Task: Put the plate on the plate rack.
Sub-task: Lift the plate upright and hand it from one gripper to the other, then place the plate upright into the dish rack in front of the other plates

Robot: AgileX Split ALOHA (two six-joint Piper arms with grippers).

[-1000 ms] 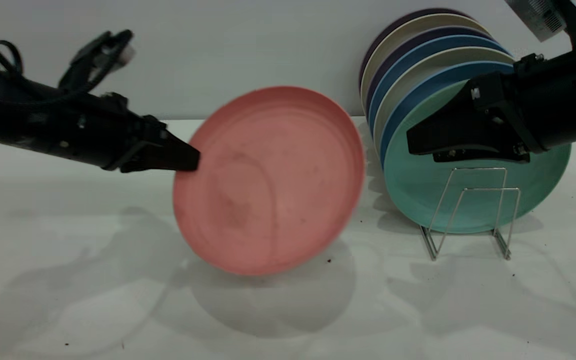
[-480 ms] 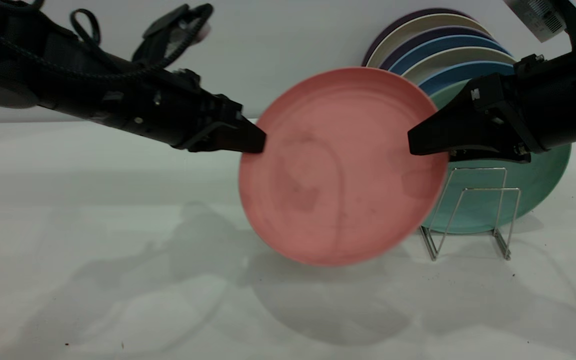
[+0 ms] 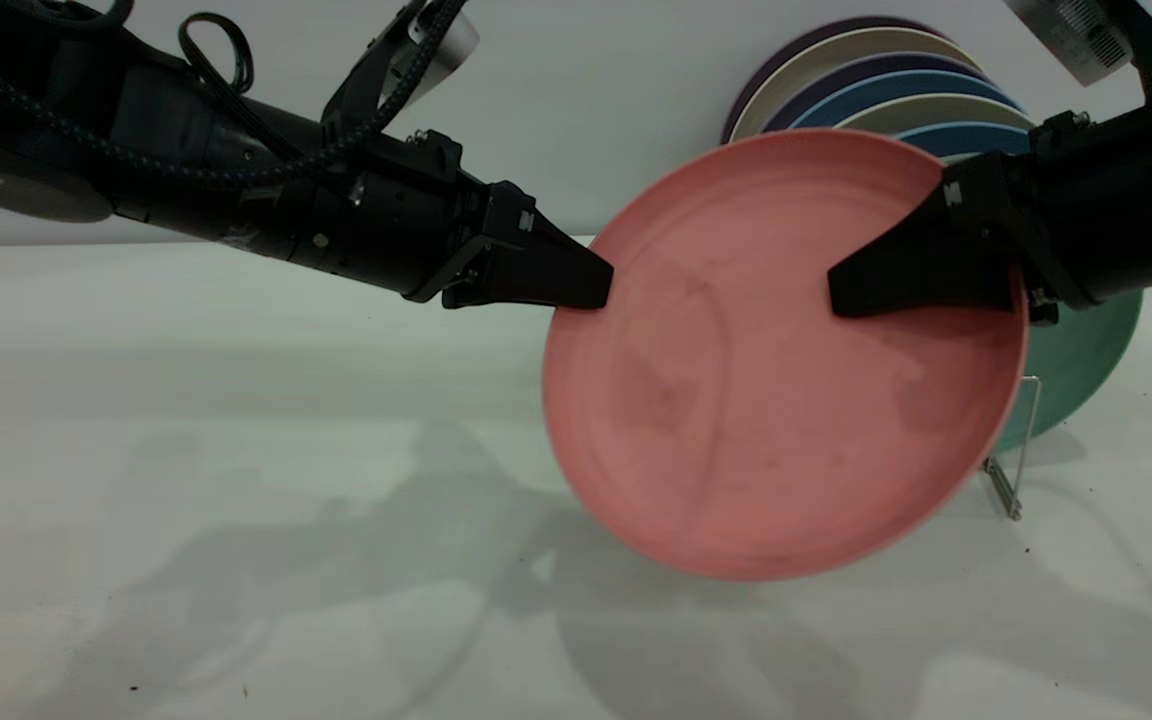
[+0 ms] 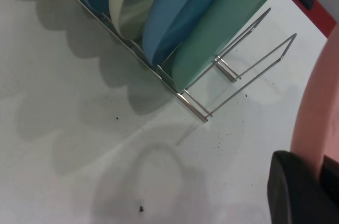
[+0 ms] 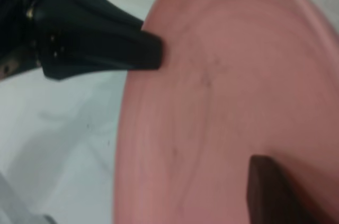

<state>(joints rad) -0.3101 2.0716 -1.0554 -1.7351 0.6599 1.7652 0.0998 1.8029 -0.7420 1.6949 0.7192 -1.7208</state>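
The white table (image 3: 186,450) fills the scene, and the largest thing on it is the row of upright plates at the exterior view's right: a teal-green plate (image 3: 1081,360) in front, blue and beige plates (image 3: 896,100) behind it.

In front of that row hangs the plate (image 3: 776,360), salmon-pink, tilted nearly upright with its smudged face toward the exterior camera, clear of the table and covering most of the teal-green one. It sits between the two grippers.

The left gripper (image 3: 581,285) reaches in from the exterior view's left and pinches the plate's rim on that side; the left wrist view shows the pink edge (image 4: 318,113) caught in the dark fingertip (image 4: 296,192).

The right gripper (image 3: 846,290) comes from the opposite side, one dark finger lying across the plate's front face (its partner is hidden behind the plate, so I cannot tell whether it is clamped or merely alongside).

The plate rack (image 3: 1011,470), thin silver wire, peeks out past the plate's lower right edge; the left wrist view shows its loops (image 4: 249,70) standing free in front of the teal-green plate.
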